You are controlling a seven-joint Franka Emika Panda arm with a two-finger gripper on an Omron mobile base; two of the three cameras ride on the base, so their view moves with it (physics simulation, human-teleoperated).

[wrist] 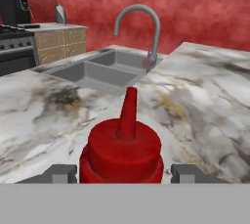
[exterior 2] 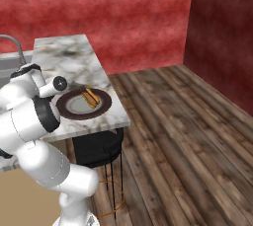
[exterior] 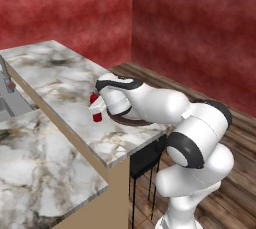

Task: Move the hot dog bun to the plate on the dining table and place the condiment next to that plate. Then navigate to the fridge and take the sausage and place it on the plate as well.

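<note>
**Inspector A:** Nearest the hand camera, lower centre of the frame: a slim dark red squeeze bottle with a narrow pointed nozzle, the condiment [wrist: 122,154]. It stands upright on the white-grey marbled worktop veined in brown [wrist: 205,100]. The claw [wrist: 125,173] straddles it, one dark fingertip [wrist: 61,173] at the lower left, the other at the lower right.

**Inspector B:** Is the bottle gripped?

**Inspector A:** No. A strip of worktop shows between each fingertip and the bottle's body, so the claw is released, with the bottle standing between the fingers but apart from them.

**Inspector B:** And from the base cameras?

**Inspector A:** In the left base view the condiment [exterior: 95,109] shows at centre left, partly covered by the white hand. Just to its right, under the arm, the dark rim of the round dark brown plate [exterior: 131,121] can be seen. The bottle is near that rim; whether the two touch cannot be told.

**Inspector B:** The plate's contents?

**Inspector A:** In the right base view the plate [exterior 2: 69,113] lies left of centre, near the worktop's [exterior 2: 74,57] end. The small elongated orange-tan hot dog bun with a darker strip on top [exterior 2: 91,98] lies on the plate's right part, across the edge of the lighter greyish centre.

**Inspector B:** Surroundings?

**Inspector A:** Hand view, upper middle: a grey double sink [wrist: 93,71] with a curved grey tap [wrist: 141,27]. Upper left: a dark stove [wrist: 17,42]. Right base view, below the worktop: a black stool [exterior 2: 99,151] on the brown plank floor [exterior 2: 188,136], with red walls [exterior 2: 123,13] behind.
</note>
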